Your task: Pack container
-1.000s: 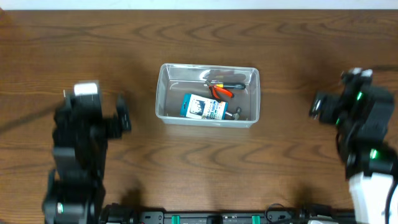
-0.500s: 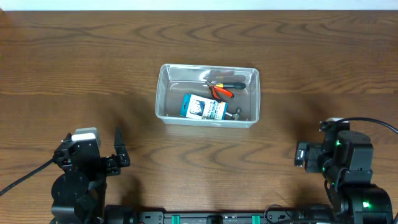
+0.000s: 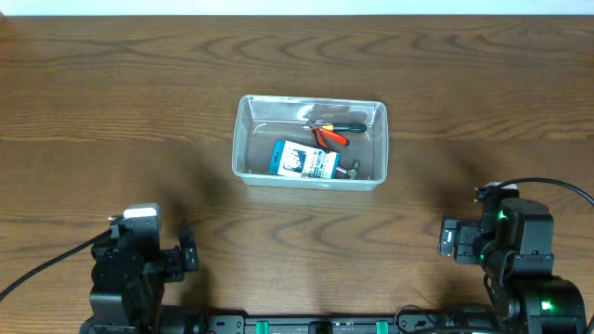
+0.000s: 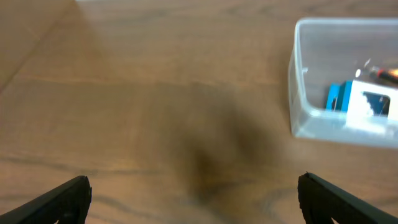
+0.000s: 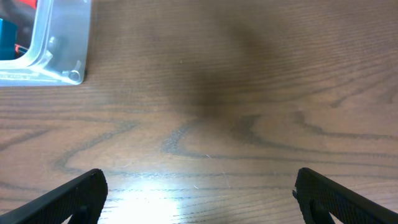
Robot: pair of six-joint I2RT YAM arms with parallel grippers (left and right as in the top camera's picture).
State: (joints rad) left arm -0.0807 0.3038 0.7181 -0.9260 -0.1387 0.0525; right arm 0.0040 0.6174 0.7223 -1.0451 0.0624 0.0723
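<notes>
The clear plastic container [image 3: 243, 139] stands at the table's middle, toward the back. Inside lie a blue-and-white printed box [image 3: 304, 160], orange-handled pliers [image 3: 329, 136] and small metal parts. The container also shows in the left wrist view [image 4: 298, 93] at the right and in the right wrist view [image 5: 59, 56] at the top left. My left gripper [image 4: 194, 199] is open and empty over bare wood near the front left. My right gripper [image 5: 199, 193] is open and empty over bare wood near the front right. Both are far from the container.
The brown wood table [image 3: 111, 111] stretches to both sides of the container. The left arm [image 3: 135, 269] and the right arm [image 3: 515, 260] sit low at the front edge. A black cable [image 3: 557, 186] trails from the right arm.
Both arms have pulled back from beside the container to the table's front edge and lowered. The container and its contents have not moved.
</notes>
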